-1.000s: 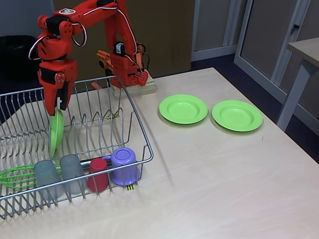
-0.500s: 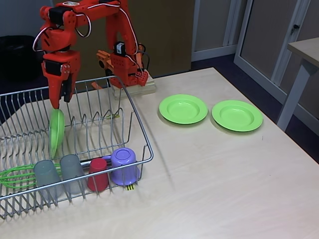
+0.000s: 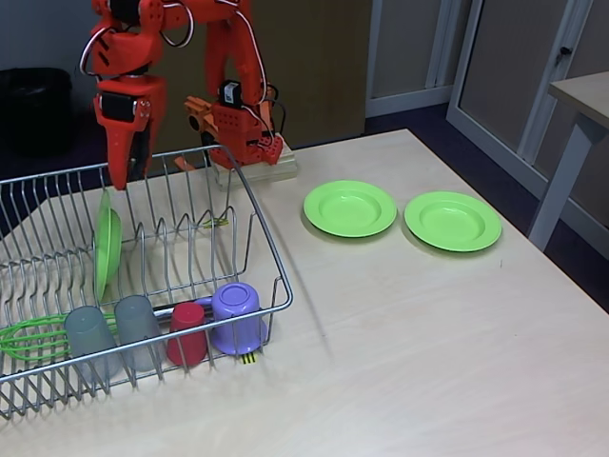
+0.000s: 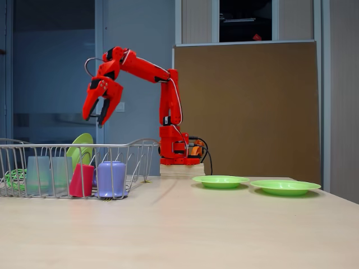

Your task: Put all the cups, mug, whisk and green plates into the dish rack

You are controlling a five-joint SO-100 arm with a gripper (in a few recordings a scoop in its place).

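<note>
A: Where's everything?
B: The big silver wire dish rack point(image 3: 143, 286) holds one upright lime-green plate point(image 3: 107, 249), tumblers, mug and whisk.
A: Next?
B: Two round lime-green plastic plates point(image 3: 350, 208) lie flat, well right of the orange gripper point(image 4: 96, 115), which hangs empty, jaws apart, above the rack.

Probably an office or lab room: a pale wood-look surface point(image 3: 428, 324), a brown partition board point(image 4: 247, 106) behind it, dark carpeted floor point(image 3: 428, 119), glazed doors with pale frames point(image 3: 533, 67), another desk's corner point(image 3: 580, 100).
</note>
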